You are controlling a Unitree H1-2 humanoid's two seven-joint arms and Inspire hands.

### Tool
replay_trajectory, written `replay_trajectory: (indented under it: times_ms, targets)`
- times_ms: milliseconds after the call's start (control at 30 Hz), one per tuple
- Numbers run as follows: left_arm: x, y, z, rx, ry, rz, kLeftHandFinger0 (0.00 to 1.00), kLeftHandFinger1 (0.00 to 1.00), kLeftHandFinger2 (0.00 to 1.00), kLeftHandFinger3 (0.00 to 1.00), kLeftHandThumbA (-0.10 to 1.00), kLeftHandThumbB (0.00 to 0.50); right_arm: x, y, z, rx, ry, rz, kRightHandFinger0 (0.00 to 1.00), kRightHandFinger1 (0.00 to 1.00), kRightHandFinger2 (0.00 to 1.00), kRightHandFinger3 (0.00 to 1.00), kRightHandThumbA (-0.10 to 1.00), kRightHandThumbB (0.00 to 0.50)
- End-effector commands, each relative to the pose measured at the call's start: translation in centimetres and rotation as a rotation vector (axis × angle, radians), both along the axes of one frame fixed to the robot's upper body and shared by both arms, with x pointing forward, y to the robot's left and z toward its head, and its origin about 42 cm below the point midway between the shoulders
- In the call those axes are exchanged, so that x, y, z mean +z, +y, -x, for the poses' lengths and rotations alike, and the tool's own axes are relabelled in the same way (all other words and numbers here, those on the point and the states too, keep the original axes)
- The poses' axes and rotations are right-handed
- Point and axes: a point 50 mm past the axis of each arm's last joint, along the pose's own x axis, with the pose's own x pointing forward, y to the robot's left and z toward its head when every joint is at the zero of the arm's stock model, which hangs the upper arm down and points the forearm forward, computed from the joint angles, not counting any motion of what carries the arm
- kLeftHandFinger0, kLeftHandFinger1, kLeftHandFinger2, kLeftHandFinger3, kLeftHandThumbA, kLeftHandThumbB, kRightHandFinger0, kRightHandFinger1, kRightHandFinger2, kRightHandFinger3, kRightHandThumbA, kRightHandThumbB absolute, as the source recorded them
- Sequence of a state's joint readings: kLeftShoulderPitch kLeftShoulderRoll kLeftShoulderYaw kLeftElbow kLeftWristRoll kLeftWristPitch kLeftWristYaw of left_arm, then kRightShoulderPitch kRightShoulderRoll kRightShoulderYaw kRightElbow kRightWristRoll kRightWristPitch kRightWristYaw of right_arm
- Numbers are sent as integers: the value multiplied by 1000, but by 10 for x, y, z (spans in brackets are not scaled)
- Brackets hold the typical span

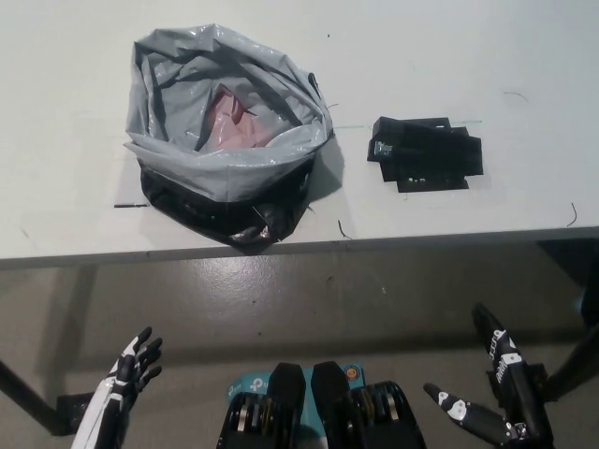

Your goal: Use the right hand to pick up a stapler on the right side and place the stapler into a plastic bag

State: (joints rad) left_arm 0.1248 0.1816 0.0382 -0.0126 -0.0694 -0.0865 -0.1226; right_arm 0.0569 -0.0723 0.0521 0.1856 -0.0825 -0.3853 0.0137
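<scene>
Looking down through the head camera, I see the stapler (426, 154) lying flat on the right part of the white table (468, 56), a little back from the front edge. It is black, with a small metal piece showing at its left end, and nothing touches it. To its left, with a strip of bare tabletop between them, stands the plastic bag (215, 164), its mouth wide open and facing up. The bag's upper part is grey and crumpled, rolled outward over a black lower part that sits close to the table's front edge. Inside I can make out something pink (239, 117), though I cannot tell what it is.

My right hand (510, 402), the black one, sits low at the bottom right, below the table's front edge and over the grey floor (328, 290), well apart from the stapler. Its fingers are spread wide, some pointing up toward the table and one out to the left, and it holds nothing. My left hand (131, 365), white with dark fingers, rests at the bottom left, likewise below the table edge, fingers apart and pointing up, empty and well away from the bag.

A few thin dark marks lie scattered on the tabletop around the stapler and near the bag's base.
</scene>
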Motion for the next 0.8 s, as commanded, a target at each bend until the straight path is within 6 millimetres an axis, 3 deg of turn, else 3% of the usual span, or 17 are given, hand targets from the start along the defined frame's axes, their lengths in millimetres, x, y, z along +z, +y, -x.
replay_trajectory:
  times_ms: [0,133,333,467,600,767]
  targets:
    - [12,9,-5,26,-54,-21,1000,1000,1000,1000,1000,91,13,-2,-6,4,-83,-23,1000,1000,1000,1000,906,315]
    - [14,26,-11,79,-46,6,1000,1000,1000,1000,1000,81,14,-17,-13,-56,-97,-17,1000,1000,1000,1000,947,275]
    - [17,41,-17,141,-45,32,1000,1000,1000,1000,1000,41,20,-22,-13,-93,-94,-23,1000,1000,1000,1000,987,291]
    - [18,42,-19,147,-52,32,1000,1000,1000,1000,1000,21,19,-19,-14,-88,-100,-11,1000,1000,1000,1000,945,255]
    - [19,42,-20,152,-52,23,1000,1000,1000,1000,1000,26,19,-18,-16,-93,-102,-12,1000,1000,1000,1000,952,304]
    - [19,40,-20,150,-51,14,1000,1000,1000,1000,1000,27,18,-18,-17,-87,-104,-8,1000,1000,1000,1000,932,278]
